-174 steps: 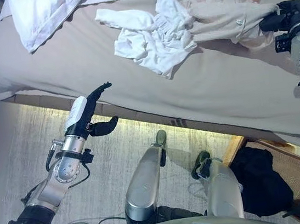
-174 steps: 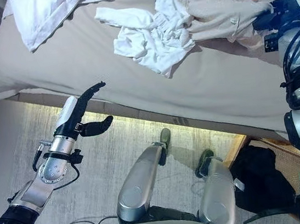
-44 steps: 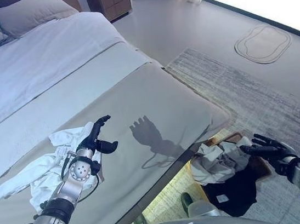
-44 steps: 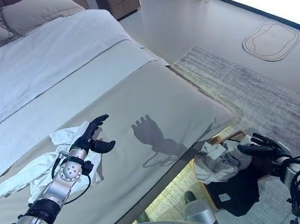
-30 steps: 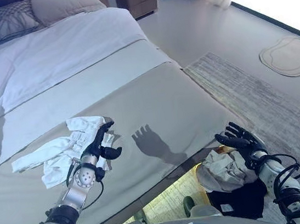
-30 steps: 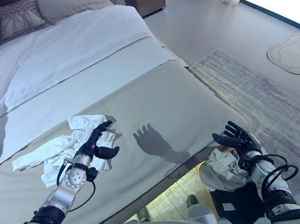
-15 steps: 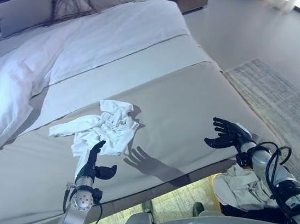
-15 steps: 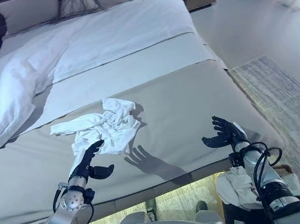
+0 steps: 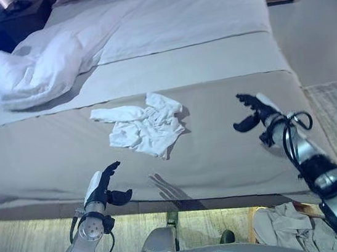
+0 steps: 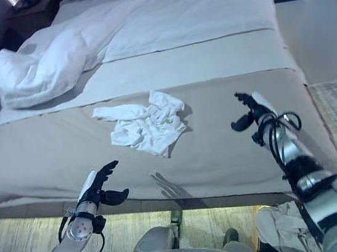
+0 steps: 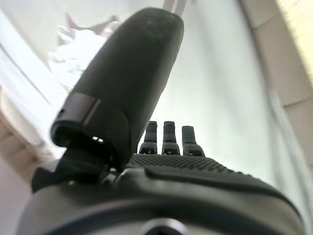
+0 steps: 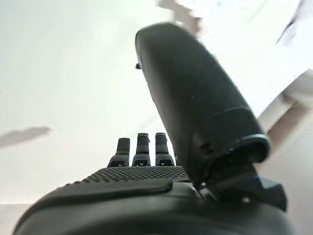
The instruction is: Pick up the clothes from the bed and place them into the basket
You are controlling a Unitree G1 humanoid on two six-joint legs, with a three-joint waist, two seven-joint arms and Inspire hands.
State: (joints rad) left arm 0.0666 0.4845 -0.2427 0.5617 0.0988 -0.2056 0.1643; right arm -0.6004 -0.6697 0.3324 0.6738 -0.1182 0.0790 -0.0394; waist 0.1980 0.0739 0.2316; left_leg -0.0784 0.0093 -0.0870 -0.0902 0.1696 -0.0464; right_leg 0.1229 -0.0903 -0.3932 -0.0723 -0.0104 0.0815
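The left hand (image 9: pixel 102 187) hangs over the bed's near edge, fingers straight and thumb out, holding nothing. The right hand (image 9: pixel 252 112) floats above the bed's right part, fingers loosely spread, also empty. Between them and farther off, the white clothes (image 9: pixel 145 125) lie crumpled on the bed (image 9: pixel 49 160), their long axis running left to right with a sleeve-like strip trailing left. A bunched white duvet (image 9: pixel 39 65) sits far left. A beige garment (image 9: pixel 284 226) lies at the near right, below the bed's edge.

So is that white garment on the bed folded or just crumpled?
Crumpled. The white garment lies in a wrinkled heap on the bed, one end trailing out; neither hand touches it.
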